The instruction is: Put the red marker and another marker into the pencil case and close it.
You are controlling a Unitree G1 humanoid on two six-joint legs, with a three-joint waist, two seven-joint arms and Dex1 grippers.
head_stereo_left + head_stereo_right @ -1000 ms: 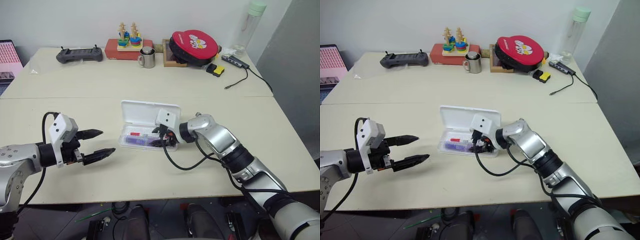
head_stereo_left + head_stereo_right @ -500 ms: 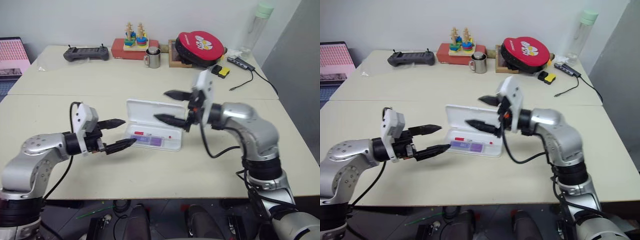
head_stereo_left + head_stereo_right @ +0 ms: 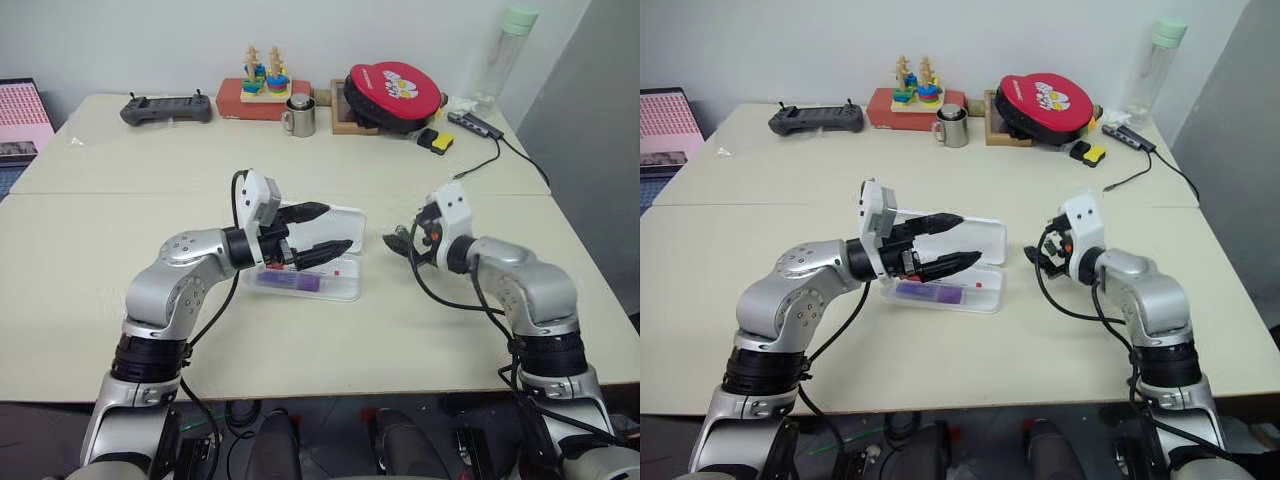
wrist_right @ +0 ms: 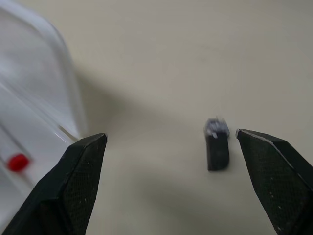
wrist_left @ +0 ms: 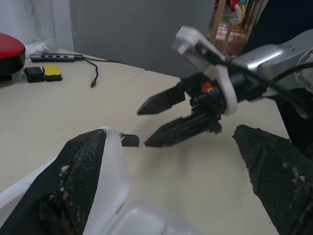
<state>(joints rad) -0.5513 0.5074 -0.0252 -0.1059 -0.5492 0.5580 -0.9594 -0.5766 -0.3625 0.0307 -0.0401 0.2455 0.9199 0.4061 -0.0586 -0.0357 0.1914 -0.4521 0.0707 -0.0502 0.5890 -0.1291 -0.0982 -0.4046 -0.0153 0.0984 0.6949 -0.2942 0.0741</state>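
A cream worktop [image 3: 300, 330] is running out to a white wall, its far edge carrying a red round case [image 3: 390, 95], a black controller [image 3: 165, 108], a wooden stacking toy [image 3: 262, 72] and a steel mug [image 3: 298, 116]. Mid-worktop, the pencil case [image 3: 340, 285] is lying open, holding the purple marker [image 3: 290, 283] and red marker [image 3: 979, 284]. The left claw [image 3: 325, 228] is hovering over it, spread open. The right claw [image 3: 394, 243], jaws apart and empty, is hanging right of it.

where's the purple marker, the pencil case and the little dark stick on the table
purple marker [image 3: 290, 284], left eye view, middle of its barrel
pencil case [image 3: 344, 291], left eye view, front right corner of the tray
dark stick [image 4: 216, 145], right wrist view, middle of the stick
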